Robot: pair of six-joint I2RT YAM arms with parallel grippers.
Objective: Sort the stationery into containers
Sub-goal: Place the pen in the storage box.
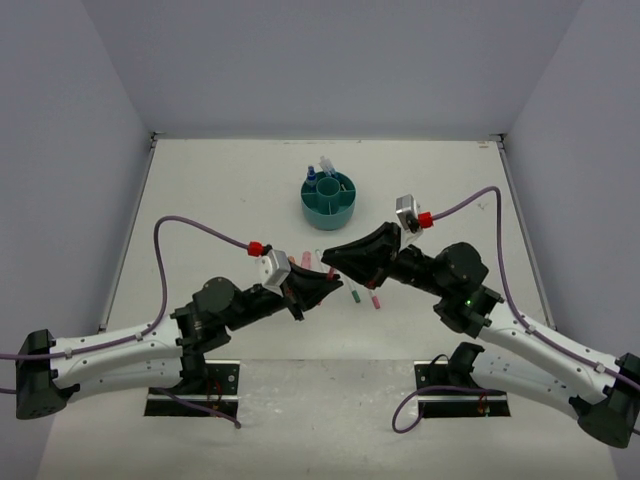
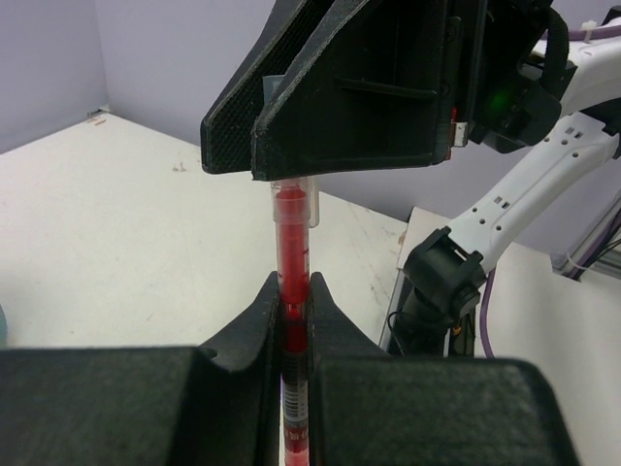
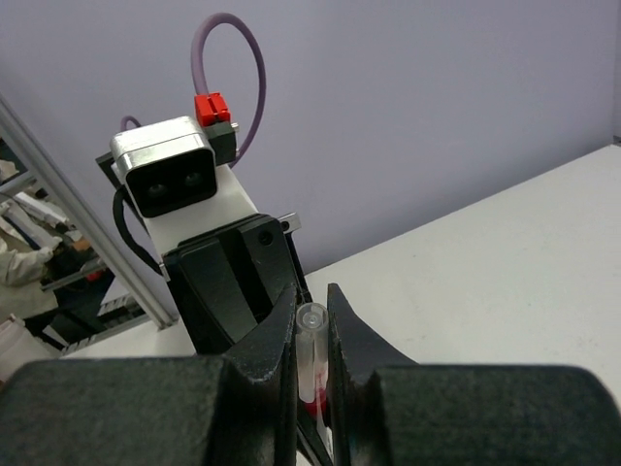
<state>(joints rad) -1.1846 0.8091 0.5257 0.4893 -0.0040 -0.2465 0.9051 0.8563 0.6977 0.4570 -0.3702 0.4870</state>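
Observation:
A red pen (image 2: 293, 254) stands clamped between the fingers of my left gripper (image 2: 294, 287), which is shut on its barrel. My right gripper (image 3: 311, 303) is shut on the pen's clear cap (image 3: 310, 349) at the upper end (image 2: 291, 199). The two grippers meet tip to tip (image 1: 328, 270) above the middle of the table. The teal organiser (image 1: 345, 212) sits farther back, with several pens (image 1: 318, 176) standing in it. Loose stationery lies below the grippers: a green-capped piece (image 1: 353, 296) and a pink one (image 1: 376, 298).
White table with raised edges and grey-purple walls on three sides. Another pink item (image 1: 307, 259) lies beside the left gripper. Purple cables (image 1: 190, 225) arc over both arms. The arm bases (image 1: 195, 385) are bolted at the near edge.

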